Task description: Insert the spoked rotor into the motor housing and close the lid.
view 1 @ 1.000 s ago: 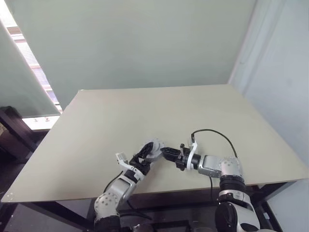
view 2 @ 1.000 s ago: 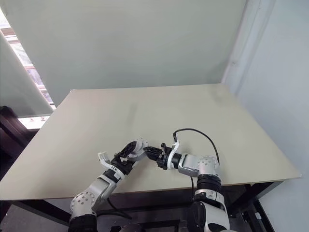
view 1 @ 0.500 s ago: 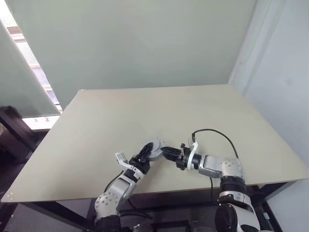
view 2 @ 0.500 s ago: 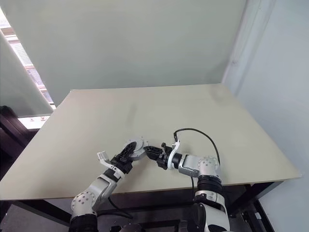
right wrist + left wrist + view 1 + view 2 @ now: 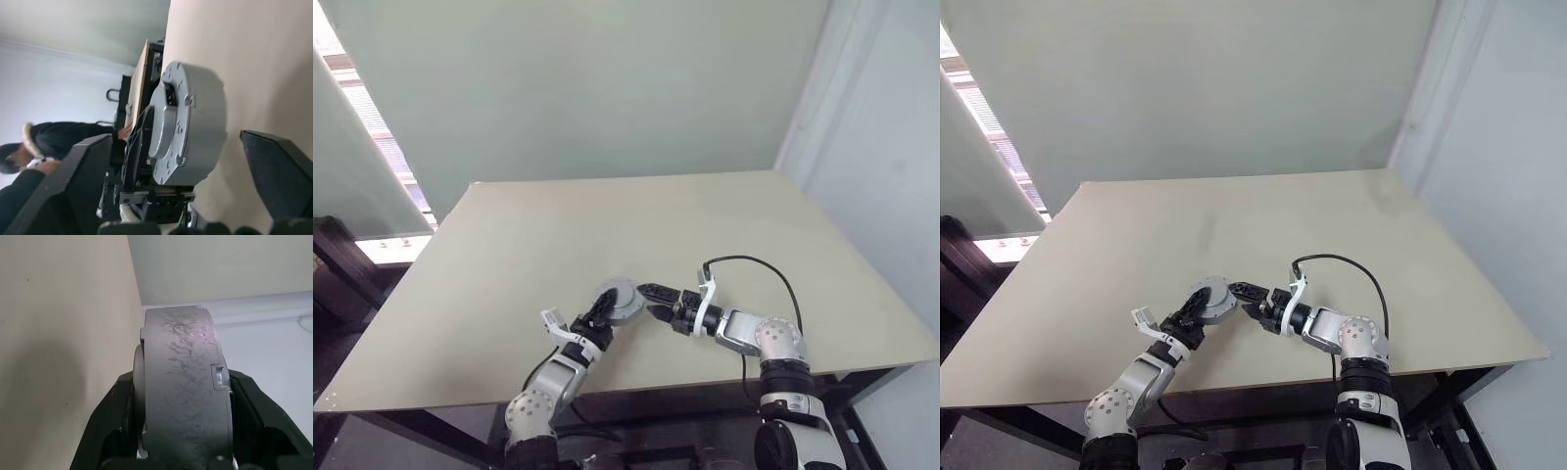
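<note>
1. The left gripper [image 5: 603,311] pinches a round grey motor housing [image 5: 618,297] on edge, just above the table [image 5: 509,255].
2. The right gripper [image 5: 651,299], fingers spread wide, sits just beside it.
3. Risk: with one narrow-edge grip, the housing could twist, slip and drop.

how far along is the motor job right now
Looks nearly finished: the left gripper is shut on a closed grey round motor, held on edge above the table, with no separate rotor or lid lying loose. The right gripper stands open beside it, not touching. Whether the lid is fully seated cannot be told. What seems left is setting the motor down.
</note>
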